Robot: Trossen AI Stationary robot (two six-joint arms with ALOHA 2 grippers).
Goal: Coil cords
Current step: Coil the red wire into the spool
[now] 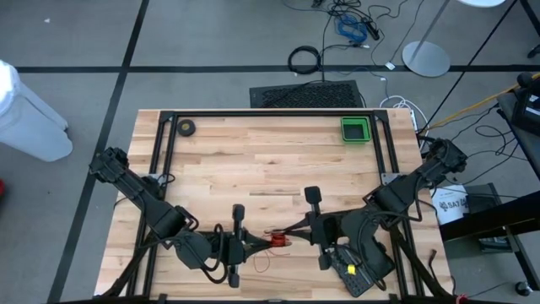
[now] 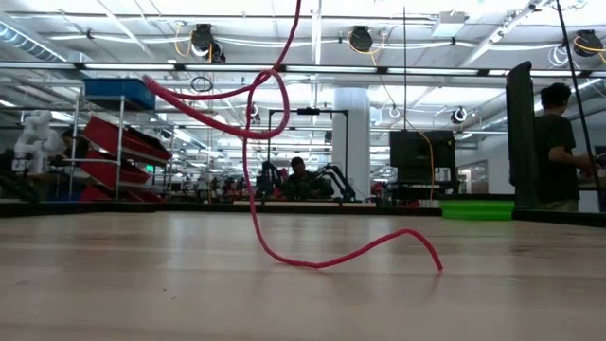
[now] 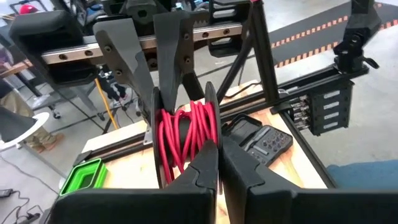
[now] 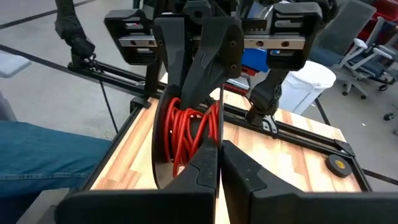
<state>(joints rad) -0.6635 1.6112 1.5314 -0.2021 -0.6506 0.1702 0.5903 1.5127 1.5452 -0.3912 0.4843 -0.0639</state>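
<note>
Near front edge of table [image 1: 253,169], both grippers met at reel [image 1: 277,241]: left gripper [image 1: 246,247] and right gripper [image 1: 305,230] each had fingers pressed together on opposite black flanges, held above wood. Red cord [image 2: 284,142] mostly wound on hub [image 3: 186,134]; free tail looped down, end hanging above table [image 2: 417,239]. You did well, by my judgement, to feed turns between flanges. Cord thin, limp, glossy; reel rigid, round, flat-sided; tabletop pale butcher-block.
</note>
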